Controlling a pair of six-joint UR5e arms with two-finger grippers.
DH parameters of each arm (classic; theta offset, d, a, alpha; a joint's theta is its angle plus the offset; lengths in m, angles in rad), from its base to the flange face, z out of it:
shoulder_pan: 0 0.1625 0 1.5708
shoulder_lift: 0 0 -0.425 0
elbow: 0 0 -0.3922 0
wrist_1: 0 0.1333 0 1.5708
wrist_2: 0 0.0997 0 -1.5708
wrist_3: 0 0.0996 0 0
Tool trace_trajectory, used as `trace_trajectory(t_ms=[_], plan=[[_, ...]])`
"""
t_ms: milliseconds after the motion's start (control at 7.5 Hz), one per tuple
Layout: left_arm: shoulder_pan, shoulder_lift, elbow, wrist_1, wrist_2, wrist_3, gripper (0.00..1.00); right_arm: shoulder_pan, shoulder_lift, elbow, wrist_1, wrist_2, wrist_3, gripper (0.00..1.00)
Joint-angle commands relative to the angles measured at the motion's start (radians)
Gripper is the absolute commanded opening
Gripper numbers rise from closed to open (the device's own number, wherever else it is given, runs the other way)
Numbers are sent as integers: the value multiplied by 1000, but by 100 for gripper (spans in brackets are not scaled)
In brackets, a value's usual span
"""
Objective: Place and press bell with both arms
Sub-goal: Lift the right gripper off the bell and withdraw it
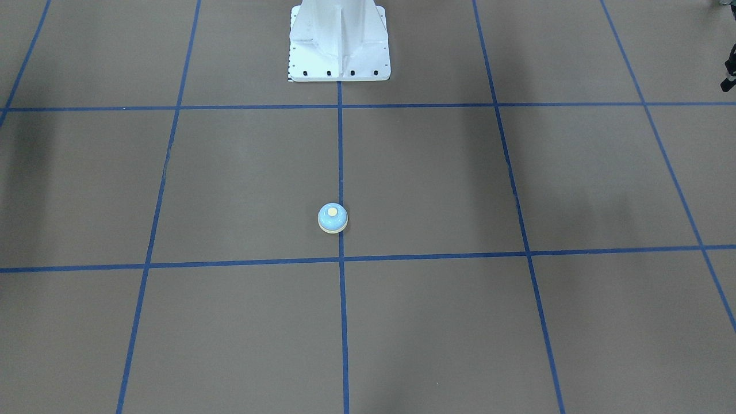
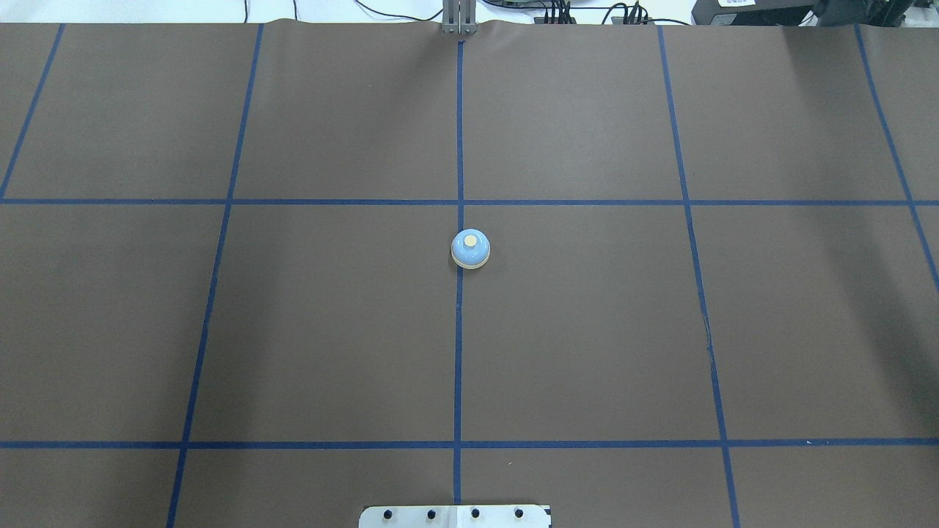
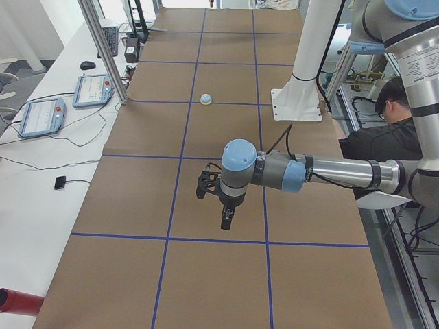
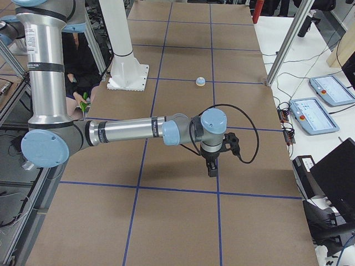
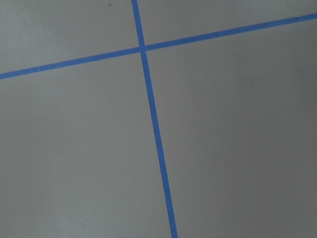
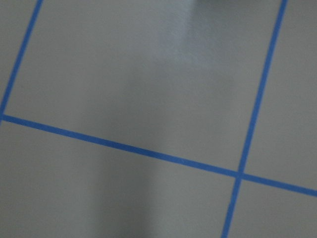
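Light-blue dome-shaped desk bell (image 2: 470,249), cream button (image 2: 471,240) up, is your target. Leftmost, your left arm's small black gripper (image 3: 226,219) hangs over the brown table (image 2: 330,330), well apart from the bell; you cannot tell whether it is spread. Midway, the bell stands upright on the centre blue tape line (image 2: 458,367), probably so both arms reach it equally; being round, it has no long axis. The right arm's black gripper (image 4: 211,169) hangs likewise, grip unreadable.

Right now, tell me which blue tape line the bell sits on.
The bell overlaps the centre line running out from the white pedestal; the crosswise lines lie clear of it.
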Motion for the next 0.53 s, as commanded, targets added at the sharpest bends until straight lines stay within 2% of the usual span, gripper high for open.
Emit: trace_trajectory(t_ms=[0, 267, 400], plan=[[-14, 26, -3, -3, -71, 2, 100, 55, -111, 34, 13, -4, -28, 100], [-18, 22, 37, -3, -113, 0, 100, 53, -105, 54, 8, -4, -12, 100], [-62, 34, 33, 0, -101, 0, 100, 52, -99, 71, 7, -4, 52, 100]])
